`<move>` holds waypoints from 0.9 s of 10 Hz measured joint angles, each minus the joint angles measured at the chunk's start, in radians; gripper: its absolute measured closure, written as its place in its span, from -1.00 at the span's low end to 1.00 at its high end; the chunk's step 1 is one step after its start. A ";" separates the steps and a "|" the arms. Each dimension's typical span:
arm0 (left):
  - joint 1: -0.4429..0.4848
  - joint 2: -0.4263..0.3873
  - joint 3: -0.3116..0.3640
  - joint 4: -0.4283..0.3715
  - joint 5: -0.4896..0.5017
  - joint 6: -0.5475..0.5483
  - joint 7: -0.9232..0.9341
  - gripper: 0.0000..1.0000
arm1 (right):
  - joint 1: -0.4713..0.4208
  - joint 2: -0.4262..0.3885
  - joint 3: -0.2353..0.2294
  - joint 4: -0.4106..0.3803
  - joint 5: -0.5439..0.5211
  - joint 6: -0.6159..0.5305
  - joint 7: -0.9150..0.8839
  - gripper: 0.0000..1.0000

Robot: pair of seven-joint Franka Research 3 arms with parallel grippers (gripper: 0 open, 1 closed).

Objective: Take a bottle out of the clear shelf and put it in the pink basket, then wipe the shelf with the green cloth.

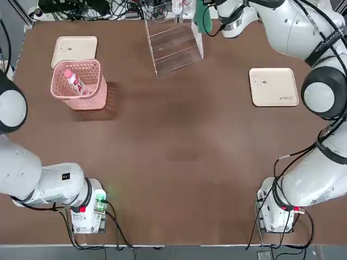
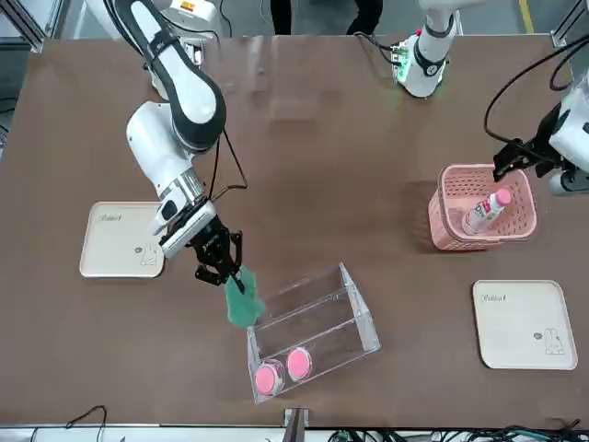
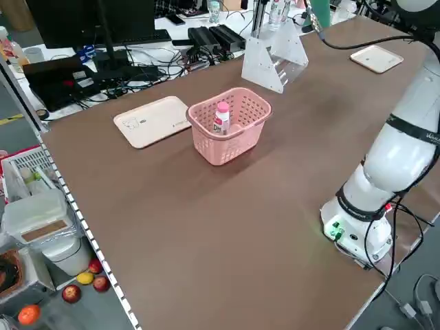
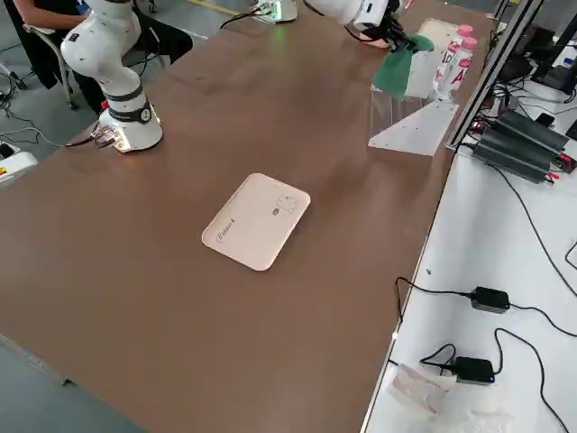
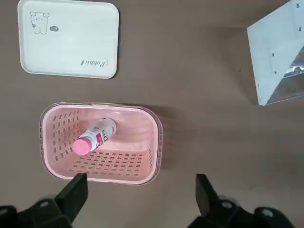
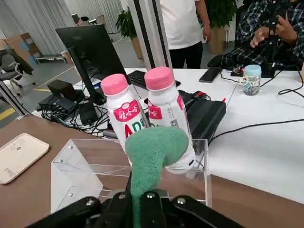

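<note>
The right tool (image 6: 141, 202) pinches the cloth (image 6: 154, 154) at the shelf (image 2: 317, 336), its free end left loose, presumably for wiping; the left tool (image 5: 142, 202) is spread near the basket (image 5: 102, 178), whose walls contain the bottle (image 5: 95, 137).

"AD" on bottle (image 6: 124, 114), tray (image 1: 274, 86) script unclear

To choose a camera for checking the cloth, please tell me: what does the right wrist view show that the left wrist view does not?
Only right wrist: soft green cloth, two white pink-capped bottles on the shelf.

Only left wrist: pale pink perforated basket, a white pink-capped bottle inside.

Both: clear acrylic shelf, a cream tray.
</note>
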 joint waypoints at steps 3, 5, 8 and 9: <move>-0.046 -0.008 0.044 0.004 -0.020 -0.052 -0.007 -0.99 | 0.003 0.000 0.001 0.001 0.010 0.001 0.000 0.90; -0.025 -0.012 0.066 0.008 -0.038 -0.057 -0.007 -0.99 | 0.004 0.000 0.002 0.002 0.011 0.001 0.000 0.90; -0.006 -0.008 0.115 0.047 -0.037 -0.055 0.010 -1.00 | 0.008 0.002 0.004 0.005 0.014 0.001 0.000 0.90; -0.012 0.000 0.113 0.047 -0.035 -0.055 0.010 -1.00 | 0.019 0.011 0.005 0.022 0.029 0.001 0.002 0.90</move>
